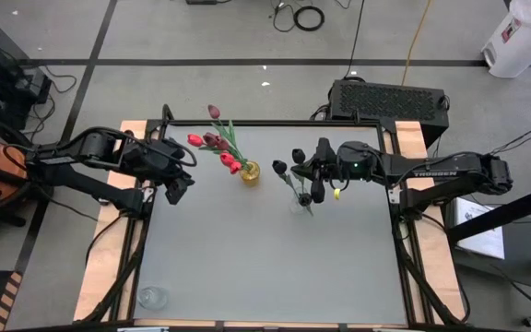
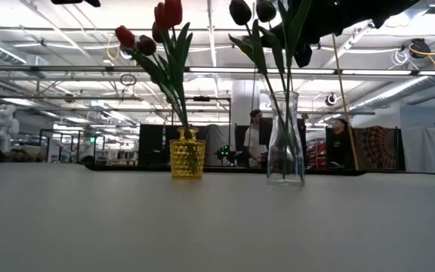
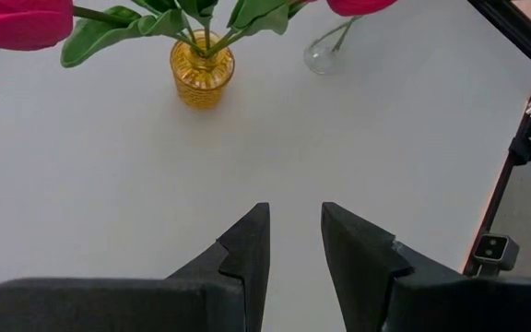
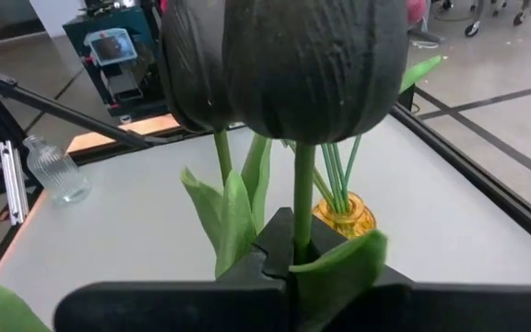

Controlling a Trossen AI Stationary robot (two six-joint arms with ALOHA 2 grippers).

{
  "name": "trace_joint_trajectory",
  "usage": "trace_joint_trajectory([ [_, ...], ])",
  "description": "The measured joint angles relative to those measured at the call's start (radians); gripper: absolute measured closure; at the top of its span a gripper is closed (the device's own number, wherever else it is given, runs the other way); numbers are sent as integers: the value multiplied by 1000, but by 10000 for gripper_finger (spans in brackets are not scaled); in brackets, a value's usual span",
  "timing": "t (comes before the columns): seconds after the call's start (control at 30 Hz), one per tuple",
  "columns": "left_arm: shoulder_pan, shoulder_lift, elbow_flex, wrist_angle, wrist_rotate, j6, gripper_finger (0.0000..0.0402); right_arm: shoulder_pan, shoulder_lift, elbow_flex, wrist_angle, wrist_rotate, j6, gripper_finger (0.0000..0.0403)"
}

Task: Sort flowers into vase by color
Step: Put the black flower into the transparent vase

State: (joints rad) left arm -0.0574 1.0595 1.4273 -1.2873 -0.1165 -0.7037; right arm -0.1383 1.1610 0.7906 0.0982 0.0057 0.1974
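A yellow vase [image 1: 250, 173] holds several red and maroon tulips [image 1: 212, 143] by their stems. To its right stands a clear glass vase [image 2: 285, 151] with near-black tulips [image 2: 241, 11], whose stems stick into its neck. My right gripper [image 4: 289, 244] hovers above the clear vase [image 1: 300, 204], shut on a black tulip [image 4: 316, 65]. My left gripper [image 3: 295, 214] is open with nothing between its fingers, held above the table's left part [image 1: 175, 189], left of the yellow vase [image 3: 202, 69]. My right gripper pinches the black tulip's green stem [image 4: 302, 207] between its two fingers, a short way below the head. The fingers come nearly level from the table's right and lie across the stem. The stem stands upright with the head above the fingers; its lower end is hidden by the gripper.
A small clear ribbed bottle [image 4: 55, 170] stands near the table's front left corner [image 1: 152, 297]. The grey tabletop [image 1: 265, 267] is bare toward the near edge. Black frame rails [image 1: 404, 249] border the table. People sit in the room behind [image 2: 255, 140].
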Motion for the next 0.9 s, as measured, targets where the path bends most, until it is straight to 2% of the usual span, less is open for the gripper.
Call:
trace_joint_trajectory([
  [0.33,0,0,0,25,0,-2,295,1,0,0,-2,-1,34,393],
  [0.9,0,0,0,22,-1,3,295,1,0,0,-3,-2,37,254],
])
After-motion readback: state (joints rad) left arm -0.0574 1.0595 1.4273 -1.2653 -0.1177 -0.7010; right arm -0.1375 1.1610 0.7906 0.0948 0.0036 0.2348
